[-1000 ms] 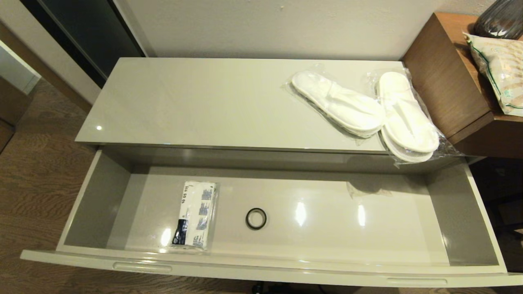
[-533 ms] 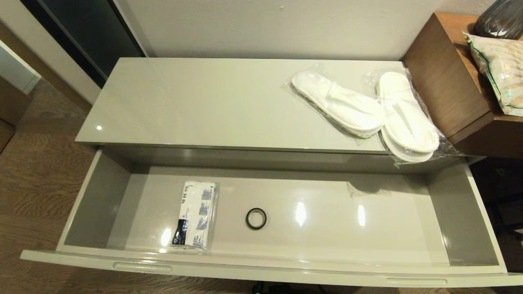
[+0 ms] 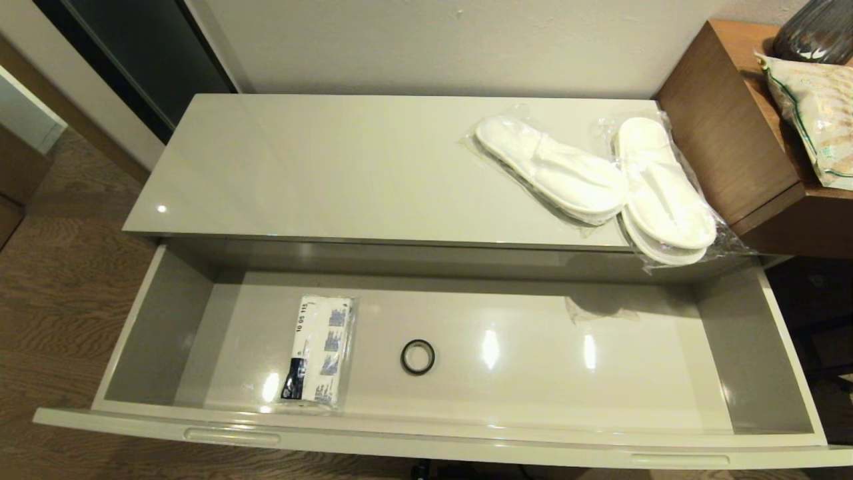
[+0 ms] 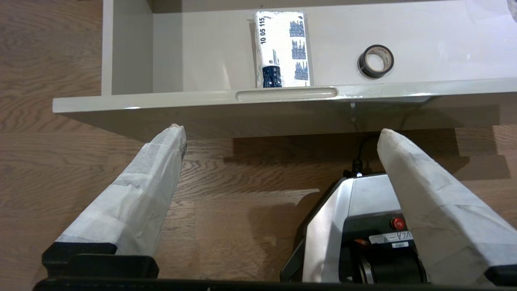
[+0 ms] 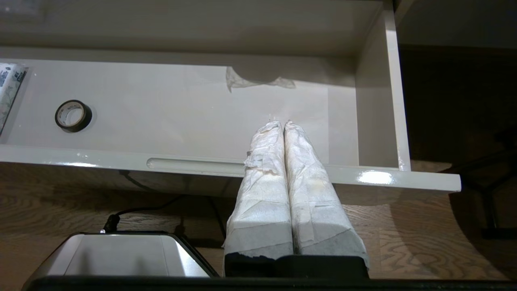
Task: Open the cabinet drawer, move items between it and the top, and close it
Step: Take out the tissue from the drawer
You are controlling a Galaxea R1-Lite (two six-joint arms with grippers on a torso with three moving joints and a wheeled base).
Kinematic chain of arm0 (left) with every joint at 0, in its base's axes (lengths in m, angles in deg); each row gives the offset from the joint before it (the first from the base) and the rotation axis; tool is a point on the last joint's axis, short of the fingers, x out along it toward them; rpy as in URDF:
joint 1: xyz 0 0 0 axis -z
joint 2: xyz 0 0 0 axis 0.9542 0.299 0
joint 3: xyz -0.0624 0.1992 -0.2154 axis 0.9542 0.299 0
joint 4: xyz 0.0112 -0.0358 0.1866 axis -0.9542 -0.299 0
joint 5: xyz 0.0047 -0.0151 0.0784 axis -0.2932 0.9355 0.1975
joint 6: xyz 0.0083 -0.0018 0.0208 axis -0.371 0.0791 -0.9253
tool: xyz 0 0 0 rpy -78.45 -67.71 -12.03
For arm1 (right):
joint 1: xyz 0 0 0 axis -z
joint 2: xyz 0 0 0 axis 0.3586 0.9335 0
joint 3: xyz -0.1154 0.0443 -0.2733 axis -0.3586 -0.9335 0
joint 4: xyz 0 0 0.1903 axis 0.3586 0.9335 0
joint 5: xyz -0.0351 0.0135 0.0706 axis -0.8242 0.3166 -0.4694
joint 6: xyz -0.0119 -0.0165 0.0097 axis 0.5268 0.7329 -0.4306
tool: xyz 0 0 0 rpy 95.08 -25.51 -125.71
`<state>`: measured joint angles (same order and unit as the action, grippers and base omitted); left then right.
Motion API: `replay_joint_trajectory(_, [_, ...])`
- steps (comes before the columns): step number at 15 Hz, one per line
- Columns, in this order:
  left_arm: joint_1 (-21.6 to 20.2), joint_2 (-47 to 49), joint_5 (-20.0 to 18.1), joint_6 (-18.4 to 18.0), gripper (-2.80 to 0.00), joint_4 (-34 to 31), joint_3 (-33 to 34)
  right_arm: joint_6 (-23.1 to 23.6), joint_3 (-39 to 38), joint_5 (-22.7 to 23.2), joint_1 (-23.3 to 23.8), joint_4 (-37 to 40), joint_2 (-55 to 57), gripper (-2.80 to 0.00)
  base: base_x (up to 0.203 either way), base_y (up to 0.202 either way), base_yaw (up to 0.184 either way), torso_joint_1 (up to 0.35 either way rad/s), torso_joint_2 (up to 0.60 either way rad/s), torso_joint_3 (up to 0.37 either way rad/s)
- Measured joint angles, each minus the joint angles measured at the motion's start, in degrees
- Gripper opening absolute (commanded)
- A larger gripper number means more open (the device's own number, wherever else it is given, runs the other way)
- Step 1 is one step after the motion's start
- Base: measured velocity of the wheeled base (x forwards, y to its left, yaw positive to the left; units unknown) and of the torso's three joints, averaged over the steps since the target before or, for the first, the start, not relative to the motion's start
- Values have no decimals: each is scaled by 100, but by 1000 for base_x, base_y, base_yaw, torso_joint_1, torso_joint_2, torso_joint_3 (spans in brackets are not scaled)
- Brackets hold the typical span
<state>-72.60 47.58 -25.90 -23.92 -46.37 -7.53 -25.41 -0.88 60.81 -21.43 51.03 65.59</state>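
Note:
The cabinet drawer (image 3: 166, 320) stands pulled fully out below the top (image 3: 320, 167). A flat white packet (image 3: 316, 350) with blue-black print lies in the drawer's left half, also in the left wrist view (image 4: 282, 48). Two bagged pairs of white slippers (image 3: 556, 170) (image 3: 663, 193) lie on the top's right end; the right pair overhangs the front edge. My left gripper (image 4: 280, 131) is open and empty, low in front of the drawer's left handle recess (image 4: 286, 94). My right gripper (image 5: 282, 123) is shut and empty, before the drawer's right front (image 5: 383, 178).
A small black tape ring (image 3: 418, 357) lies mid-drawer. A scrap of clear plastic (image 3: 593, 310) sits at the drawer's back right. A taller brown wooden desk (image 3: 733, 147) with a bagged cushion (image 3: 816, 113) stands on the right. My base (image 4: 355, 226) sits on the wood floor below the drawer.

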Motion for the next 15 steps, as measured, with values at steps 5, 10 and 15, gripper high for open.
replay_joint_trajectory(5, [0, -73, -5, 0, 0, -41, 7, 0, 0, 0, 0, 2, 0, -280, 0, 0, 0, 0, 0, 0])
replay_joint_trajectory(10, [0, -144, -37, -1, 0, -41, -6, 0, 0, -2, 0, -2, 0, -280, 0, 0, 0, 0, 0, 0])
replay_joint_trajectory(15, [0, -152, -22, -9, 0, -30, -45, 0, 0, -1, 0, 2, 0, -280, 17, 0, -1, 0, 0, 1])
